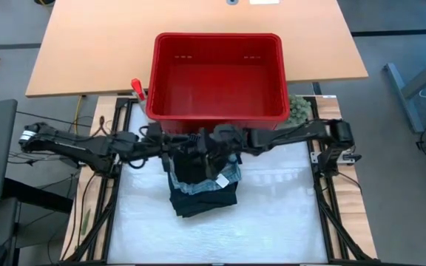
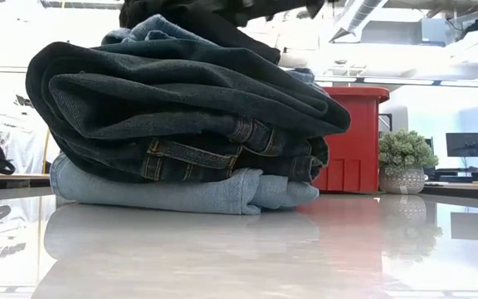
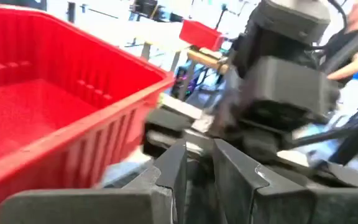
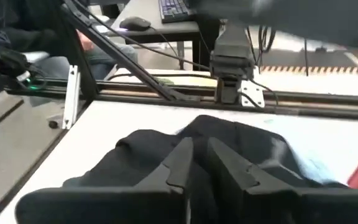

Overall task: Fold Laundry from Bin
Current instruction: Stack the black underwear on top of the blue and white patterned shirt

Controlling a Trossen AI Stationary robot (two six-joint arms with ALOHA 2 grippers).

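While the red bin (image 1: 217, 74) is sitting emptied at the far edge of the white tabletop (image 1: 272, 214), all the action is happening just in front of it, over the stacked laundry (image 1: 202, 185). Both arms are reaching inward from their sides and meeting above the pile. The left end effector (image 3: 197, 171) is hovering with its fingers drawn nearly together, only a slim gap between them, and cloth probably caught there as far as this blurred wrist view is letting me judge. The right end effector (image 4: 194, 165) is poised over a black garment (image 4: 229, 149) on top, fingers likewise close together, and they are apparently pinching the cloth.

From the low view, the stack is looking tidy: dark denim jeans (image 2: 181, 116) are resting on a pale blue piece (image 2: 181, 195), edges roughly lined up so the pile stays square and stable. With the bin bare, the folding is looking close to done; the black top layer probably needs a last smoothing. The small green fuzzy lump (image 1: 299, 111) is waiting beside the bin, out of the way.
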